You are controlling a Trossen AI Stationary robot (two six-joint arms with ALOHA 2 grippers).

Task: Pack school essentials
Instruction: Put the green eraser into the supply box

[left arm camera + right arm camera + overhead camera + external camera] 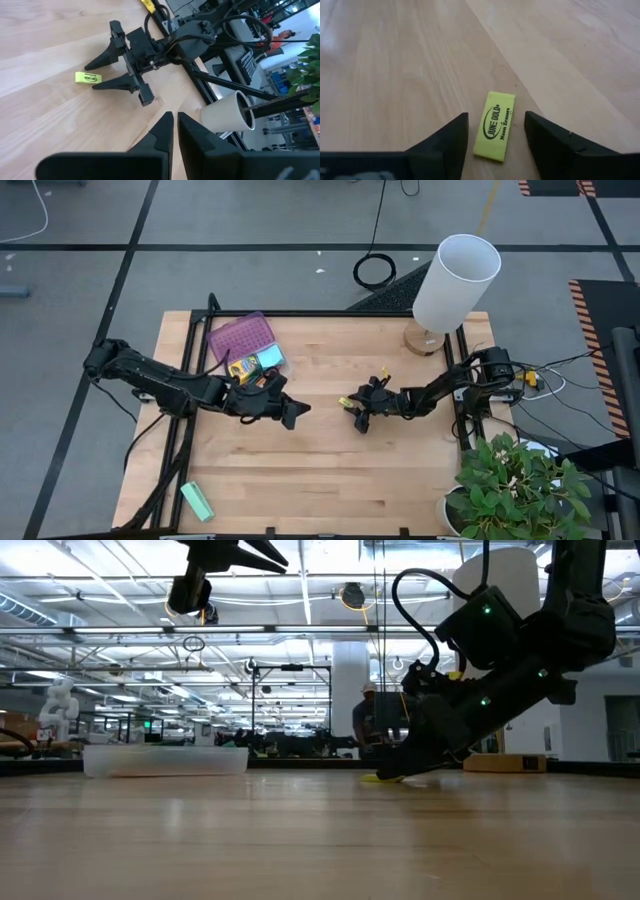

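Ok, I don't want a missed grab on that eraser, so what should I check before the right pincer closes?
1. Right pincer open: ok.
2. Yellow eraser between its fingers: ok.
3. Eraser flat on the table: ok.
4. Fingers low enough to grip: ok, they reach the tabletop in the low view.
5. Left pincer clear of the eraser: ok, shut and apart.
6. Room in the purple case: cannot tell.

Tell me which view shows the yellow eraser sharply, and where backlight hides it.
Right wrist view: the yellow eraser is sharp, its print readable, between the open right gripper. Low view: bright ceiling lights leave that gripper a dark silhouette, the eraser a thin sliver.
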